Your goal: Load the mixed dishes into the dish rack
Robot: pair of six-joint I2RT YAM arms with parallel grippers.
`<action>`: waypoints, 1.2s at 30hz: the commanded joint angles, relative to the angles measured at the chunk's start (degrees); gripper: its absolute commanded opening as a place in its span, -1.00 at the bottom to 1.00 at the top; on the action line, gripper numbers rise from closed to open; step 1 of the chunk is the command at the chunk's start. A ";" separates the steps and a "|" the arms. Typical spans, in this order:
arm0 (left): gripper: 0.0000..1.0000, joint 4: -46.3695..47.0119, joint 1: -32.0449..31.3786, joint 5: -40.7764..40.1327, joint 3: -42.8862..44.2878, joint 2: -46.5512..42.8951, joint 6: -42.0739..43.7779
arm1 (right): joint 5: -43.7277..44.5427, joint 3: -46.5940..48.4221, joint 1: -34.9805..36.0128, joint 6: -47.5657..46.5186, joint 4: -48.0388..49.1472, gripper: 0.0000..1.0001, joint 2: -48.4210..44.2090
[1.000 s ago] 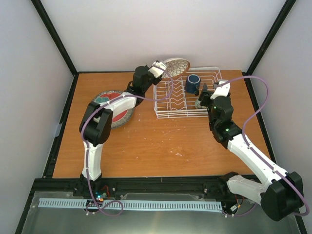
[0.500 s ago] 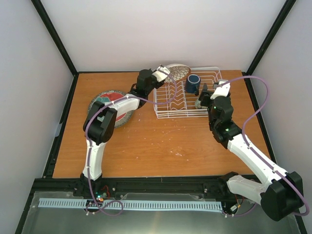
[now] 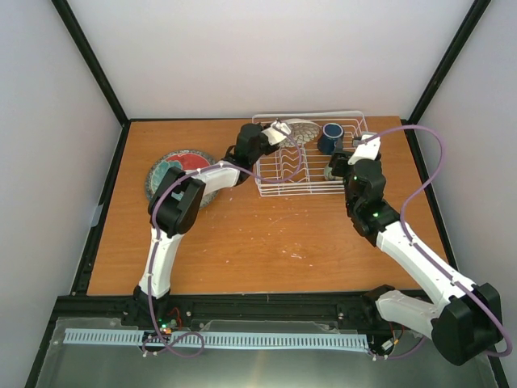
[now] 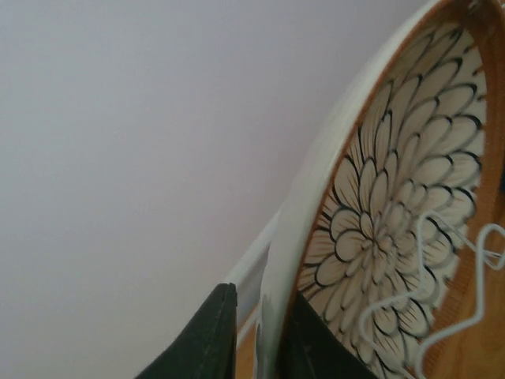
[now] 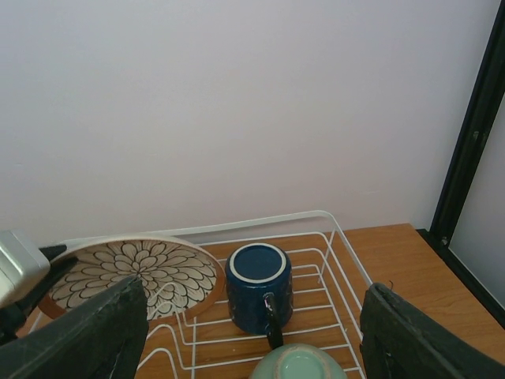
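The left gripper (image 4: 256,335) is letting go of the petal-patterned plate (image 4: 379,237), tilted low at the far-left end of the dish rack (image 3: 299,192). As the jaws open, the plate is probably risking slipping or snagging on the rack's wires. The rack is holding the dark blue mug (image 5: 258,286) and the small pale green bowl (image 5: 300,365). The right gripper (image 5: 256,316) is hovering at the rack's near-right side, spread wide and empty.

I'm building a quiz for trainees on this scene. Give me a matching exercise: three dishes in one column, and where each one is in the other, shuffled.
1 petal-patterned plate
2 dark blue mug
3 red-rimmed teal plate

A on the table, left of the dish rack
B standing inside the dish rack
C being let go in the dish rack by the left hand

Pairs: 1-C, 2-B, 3-A
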 commanded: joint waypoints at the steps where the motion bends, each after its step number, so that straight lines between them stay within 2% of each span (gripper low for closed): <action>1: -0.62 7.54 -0.07 -1.28 4.88 -0.84 0.83 | 0.75 -0.05 0.14 -0.38 1.18 0.47 0.44; 2: -0.53 7.48 -0.07 -1.65 4.88 -0.87 0.93 | 0.60 0.01 0.14 -0.34 1.16 0.47 0.58; 3: -0.36 7.43 -0.07 -2.17 4.88 -0.79 0.95 | 0.39 0.10 0.14 -0.33 1.18 0.47 0.80; 4: -0.10 7.60 -0.07 -2.81 4.82 -0.74 0.93 | 0.32 0.24 0.14 -0.33 1.03 0.47 1.02; 10: 0.25 7.23 -0.07 -4.97 4.21 -1.20 0.32 | -0.48 0.79 0.14 -0.07 0.39 0.47 1.85; 12: 0.45 6.67 -0.06 -5.16 4.25 -1.31 -0.13 | -0.60 1.01 0.14 -0.04 0.20 0.47 1.93; 18: 0.56 5.12 -0.02 -7.51 3.47 -3.67 -2.05 | -0.04 0.87 0.13 -0.09 -0.06 0.47 1.38; 24: 0.66 -0.15 2.56 -7.32 -0.17 -14.72 -9.42 | 0.53 0.59 0.06 0.01 0.14 0.48 0.99; 27: 0.66 -9.62 7.19 -4.56 -0.89 -23.50 -16.54 | 0.66 0.33 0.06 0.06 0.35 0.48 0.53; 29: 0.64 -19.39 12.12 -1.79 1.49 -28.68 -21.53 | 0.46 0.28 -0.03 0.23 0.21 0.48 0.31; 31: 0.53 -34.22 19.51 1.98 8.73 -31.25 -27.23 | -0.14 0.15 -0.08 0.66 -0.02 0.48 -0.04; 34: 0.25 -58.22 32.67 9.35 22.51 -28.86 -35.06 | -1.97 -0.62 -0.19 1.86 0.31 0.48 -0.47; 36: 0.20 -70.23 39.81 11.95 28.48 -25.83 -36.58 | -3.51 -0.77 -0.21 2.61 0.36 0.48 -0.37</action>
